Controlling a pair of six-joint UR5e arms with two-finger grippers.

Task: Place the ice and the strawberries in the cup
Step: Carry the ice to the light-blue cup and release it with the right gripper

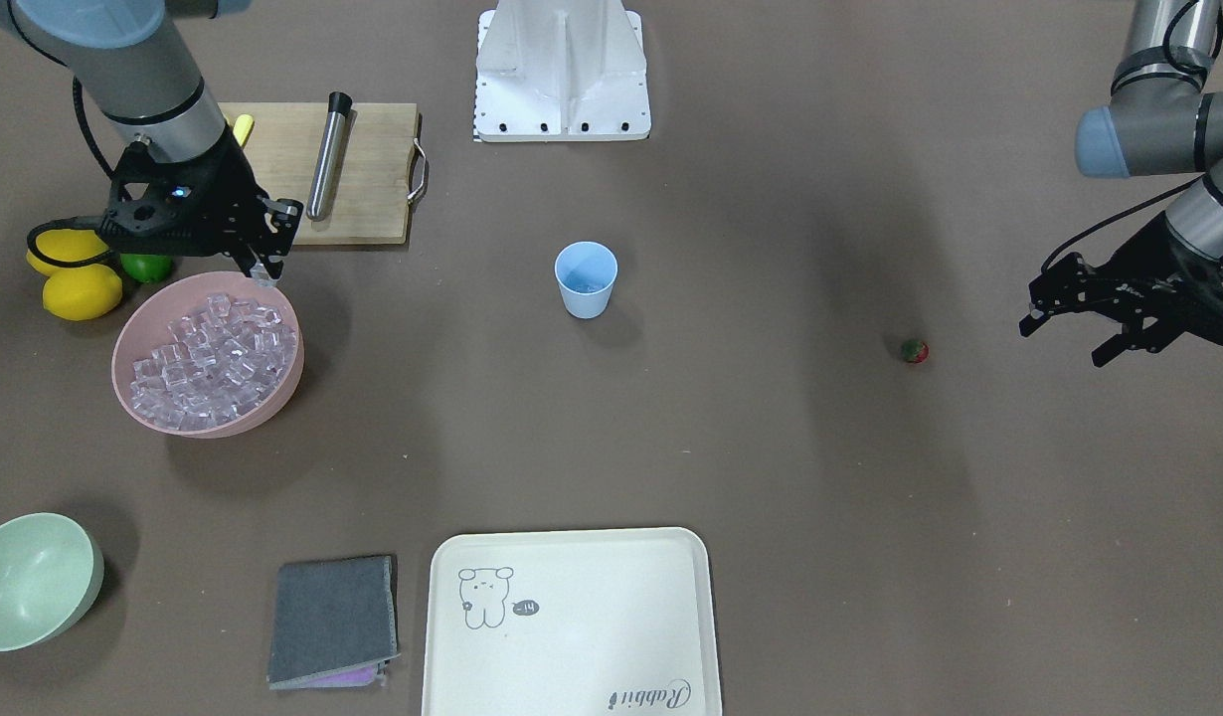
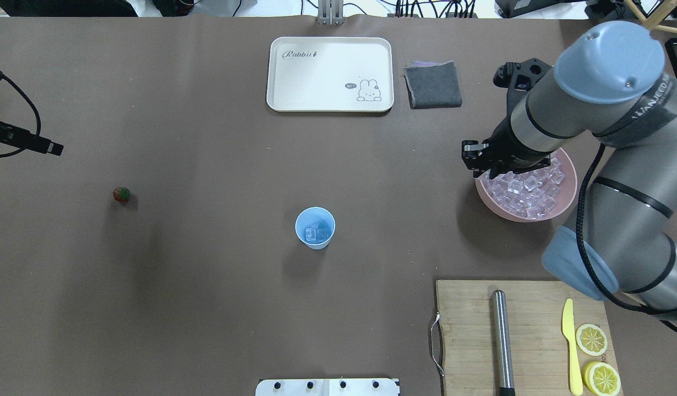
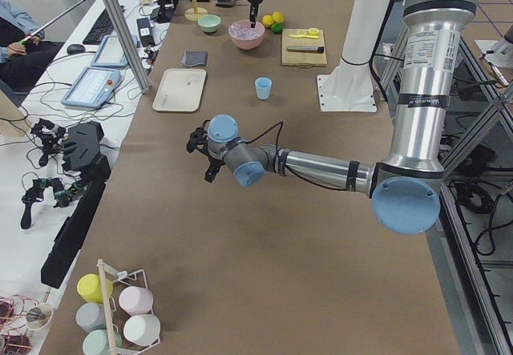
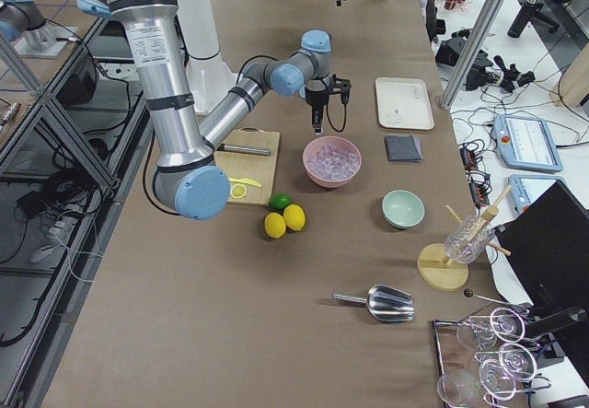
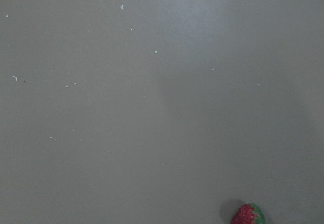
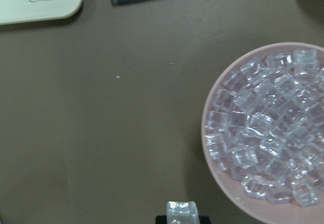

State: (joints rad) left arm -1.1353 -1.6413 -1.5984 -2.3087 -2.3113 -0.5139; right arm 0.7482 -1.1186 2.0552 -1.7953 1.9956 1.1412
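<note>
The light blue cup point(image 1: 586, 278) stands mid-table with a few ice cubes inside, seen from overhead point(image 2: 315, 227). A heap of clear ice point(image 1: 214, 353) fills the pink bowl point(image 1: 134, 338). My right gripper point(image 1: 263, 272) hovers over the bowl's rim on the cup's side point(image 2: 478, 165). It is shut on one ice cube point(image 6: 181, 211). The tiny red strawberry point(image 1: 914, 350) lies alone on the table point(image 2: 121, 194). My left gripper point(image 1: 1064, 341) is open and empty, above the table beside the strawberry, apart from it. The strawberry shows at the bottom of the left wrist view point(image 5: 246, 215).
A cutting board point(image 1: 373, 169) with a steel rod point(image 1: 328, 154) lies behind the pink bowl. Two lemons point(image 1: 80, 288) and a lime point(image 1: 146, 266) sit beside it. A white tray point(image 1: 572, 617), a grey cloth point(image 1: 333, 617) and a pale green bowl point(image 1: 30, 582) sit along the far side.
</note>
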